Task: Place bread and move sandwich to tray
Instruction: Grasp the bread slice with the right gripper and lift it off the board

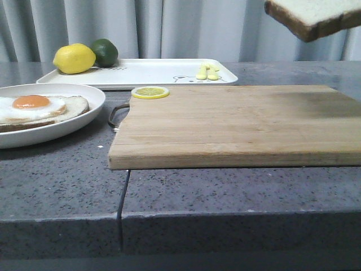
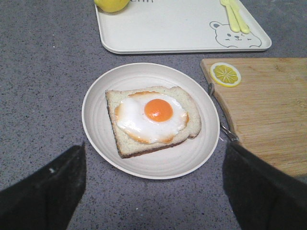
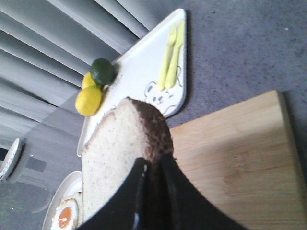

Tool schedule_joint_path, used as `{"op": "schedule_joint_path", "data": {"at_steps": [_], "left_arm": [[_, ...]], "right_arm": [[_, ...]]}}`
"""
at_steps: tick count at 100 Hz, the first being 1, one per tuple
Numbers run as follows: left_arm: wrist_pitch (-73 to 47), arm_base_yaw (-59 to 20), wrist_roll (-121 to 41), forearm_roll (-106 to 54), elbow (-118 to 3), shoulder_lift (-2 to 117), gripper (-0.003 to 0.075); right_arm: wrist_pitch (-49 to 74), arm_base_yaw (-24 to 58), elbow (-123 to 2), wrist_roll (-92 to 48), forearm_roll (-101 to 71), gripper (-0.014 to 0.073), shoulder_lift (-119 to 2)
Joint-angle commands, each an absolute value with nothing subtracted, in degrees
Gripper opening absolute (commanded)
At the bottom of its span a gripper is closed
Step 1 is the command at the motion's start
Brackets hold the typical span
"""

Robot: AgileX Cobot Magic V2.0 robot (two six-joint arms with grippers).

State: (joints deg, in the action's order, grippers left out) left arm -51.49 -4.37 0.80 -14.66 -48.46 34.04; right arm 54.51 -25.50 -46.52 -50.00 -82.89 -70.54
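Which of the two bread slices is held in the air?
The plain pale slice with dark crust, gripped by the right gripper; the egg-topped slice lies in the round white plate.

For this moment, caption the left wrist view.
Open left gripper hovers above the sandwich on its white plate, near the tray.

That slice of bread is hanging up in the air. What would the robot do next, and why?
Probably carry the bread leftward and lower it onto the sandwich: the right gripper holds it high above the cutting board, while the egg lies uncovered.
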Motion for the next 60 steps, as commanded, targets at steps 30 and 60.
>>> {"op": "schedule_joint_path", "data": {"at_steps": [30,60], "left_arm": [[-47.9,-4.2,0.8,-15.9,-50.5,34.5,0.0546],[-47.9,-4.2,0.8,-15.9,-50.5,34.5,0.0546]], "right_arm": [[46.1,-8.8,-52.4,-45.2,-90.6,-0.0107,-65.8],[25.8,10.9,-53.0,-45.1,-97.0,-0.0107,-67.2]]}}
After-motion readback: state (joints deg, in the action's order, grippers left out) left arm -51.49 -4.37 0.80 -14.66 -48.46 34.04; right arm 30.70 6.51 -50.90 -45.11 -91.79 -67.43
